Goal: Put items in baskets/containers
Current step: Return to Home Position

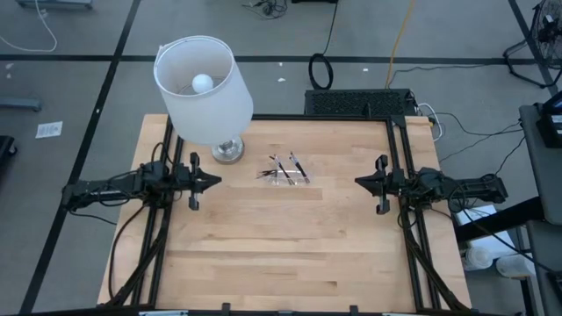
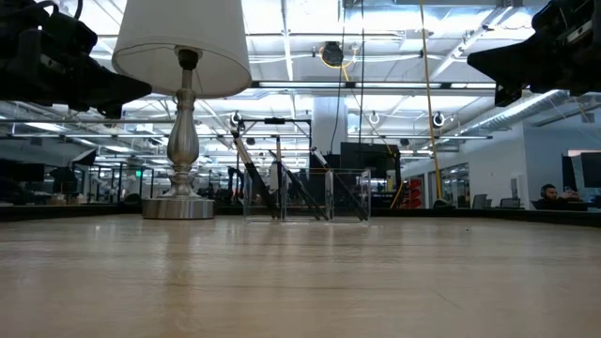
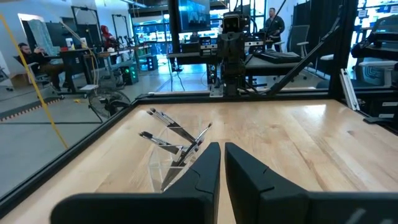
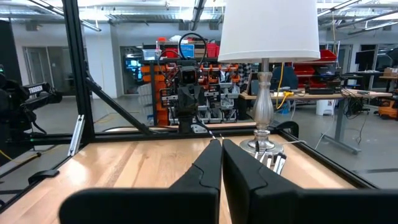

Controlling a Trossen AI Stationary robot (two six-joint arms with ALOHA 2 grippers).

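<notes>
Several thin dark sticks (image 1: 286, 168) with pale ends stand slanted in a small clear container (image 2: 306, 195) on the wooden table, toward its far middle. They lean on its walls, their ends sticking out above the rim; they also show in the left wrist view (image 3: 177, 137) and the right wrist view (image 4: 273, 160). My left gripper (image 1: 217, 182) hovers at the table's left, shut and empty, pointing at the container. My right gripper (image 1: 358, 181) hovers at the table's right, shut and empty.
A table lamp with a white shade (image 1: 205, 88) and a metal base (image 1: 227, 151) stands at the far left, close to the container. Black frame rails (image 1: 402, 158) run along the table's left, right and far sides. Bare wood (image 1: 290, 246) lies toward the near edge.
</notes>
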